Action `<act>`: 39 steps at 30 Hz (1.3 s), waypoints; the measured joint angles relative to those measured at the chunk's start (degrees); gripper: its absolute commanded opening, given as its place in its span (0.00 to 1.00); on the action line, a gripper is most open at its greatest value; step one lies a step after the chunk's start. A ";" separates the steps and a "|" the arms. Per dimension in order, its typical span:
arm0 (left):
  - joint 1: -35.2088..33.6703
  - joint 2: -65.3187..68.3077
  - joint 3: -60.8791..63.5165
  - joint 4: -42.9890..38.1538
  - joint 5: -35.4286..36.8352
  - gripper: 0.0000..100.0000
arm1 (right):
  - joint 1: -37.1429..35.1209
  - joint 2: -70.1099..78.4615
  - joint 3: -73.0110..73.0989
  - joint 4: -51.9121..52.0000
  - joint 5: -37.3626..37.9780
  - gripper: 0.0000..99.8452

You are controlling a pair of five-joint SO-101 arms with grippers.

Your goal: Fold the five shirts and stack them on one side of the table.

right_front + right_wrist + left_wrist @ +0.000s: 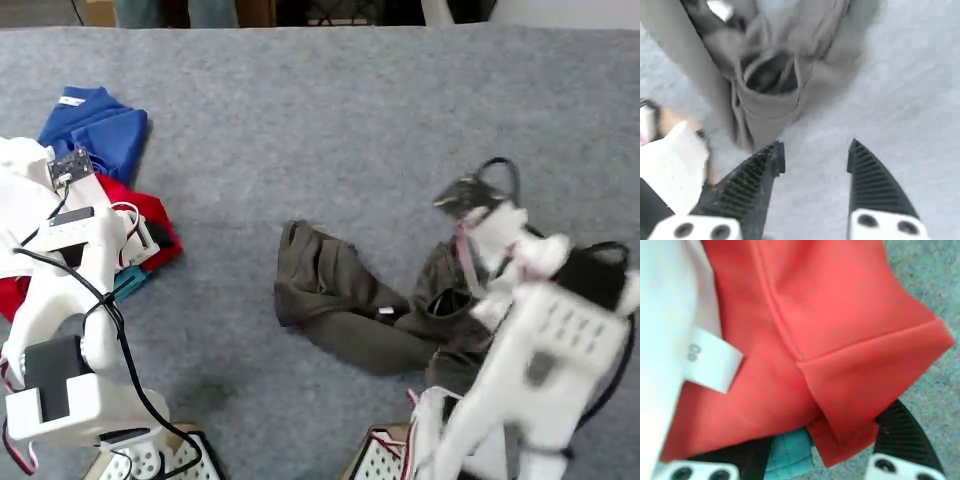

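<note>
Lying heaped at the worktop's (350,120) left edge: blue shirt (95,130), white shirt (20,190), red shirt (840,315). Left gripper (825,432) spread across the red hem, pinching nothing. Centre: olive shirt (340,300), crumpled. Right gripper (816,147) spread, just beside its edge. Likely step: starting the olive fold. Next move needs a pinch on a hem, then pulling flat.

The far half of the grey table (380,120) is left bare from the centre to the right edge. A bare lane is kept between the heaped shirts (100,135) at the left side and the crumpled olive shirt (340,310). The near right is blocked by that shirt and the right arm (545,340) above it.
</note>
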 measured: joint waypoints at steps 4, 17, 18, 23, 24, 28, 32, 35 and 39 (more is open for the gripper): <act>0.00 0.00 0.00 0.00 0.00 0.31 | -10.55 -0.35 -0.88 -0.18 -10.81 0.23; 0.00 0.00 0.00 0.00 0.09 0.31 | -44.31 29.54 0.09 -14.77 -25.05 0.23; 0.00 0.00 0.00 0.00 0.09 0.31 | -46.07 29.98 1.32 -15.12 -23.91 0.23; 0.00 0.00 0.00 0.00 0.09 0.31 | -51.69 32.35 10.64 -23.74 -21.98 0.15; 0.00 0.00 0.00 0.00 0.09 0.31 | -51.52 33.23 11.69 -26.29 -21.98 0.09; 0.00 0.00 0.00 0.00 0.09 0.31 | -50.02 36.31 11.16 -31.03 -23.21 0.02; 0.00 0.00 0.00 0.00 0.09 0.31 | -45.19 37.01 6.24 -31.12 -26.90 0.01; 0.00 0.00 0.00 0.00 0.09 0.31 | -40.18 37.54 1.05 -30.42 -28.75 0.01; 0.00 0.00 0.00 0.00 0.09 0.31 | -33.49 37.54 -5.63 -29.89 -29.19 0.01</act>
